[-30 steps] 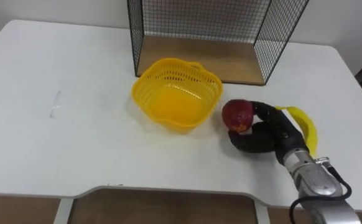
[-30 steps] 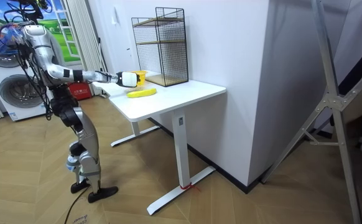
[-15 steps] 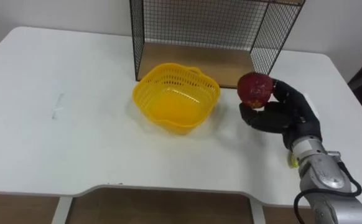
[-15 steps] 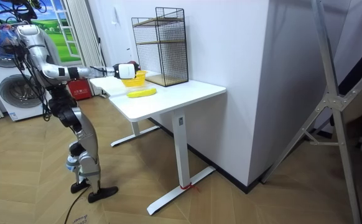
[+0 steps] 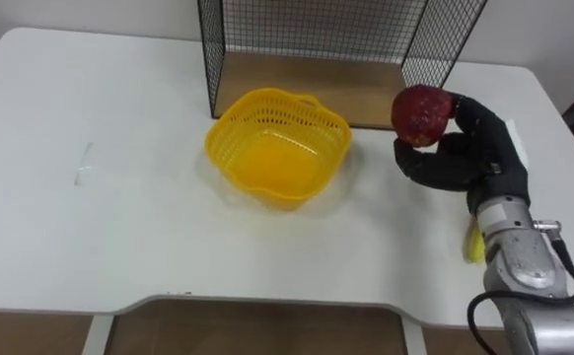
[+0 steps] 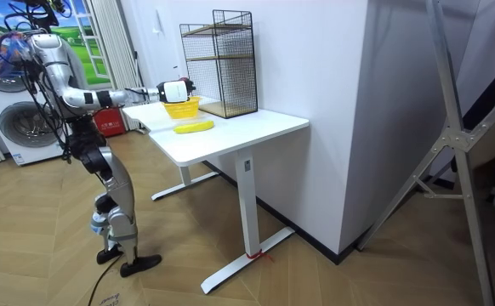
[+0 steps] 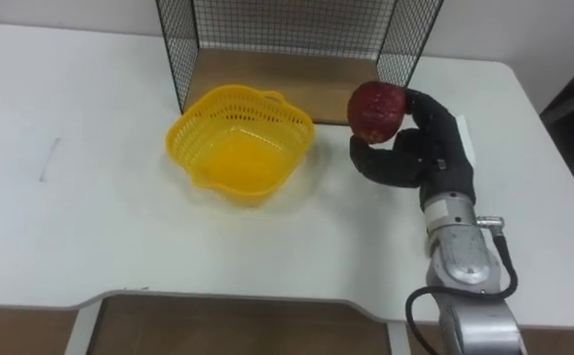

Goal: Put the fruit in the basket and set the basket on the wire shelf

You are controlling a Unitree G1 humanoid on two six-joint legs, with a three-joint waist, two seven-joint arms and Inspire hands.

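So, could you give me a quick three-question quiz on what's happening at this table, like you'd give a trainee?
1. True or false: the red fruit already lies in the yellow basket.
2. Where does the basket stand? A: on the white table, in front of the wire shelf. B: inside the shelf. C: on the floor.
3. Which of the robot's hands holds the fruit up off the table?
Key: 1 false, the basket is empty; 2 A; 3 the right hand, its fingers curled round the fruit.
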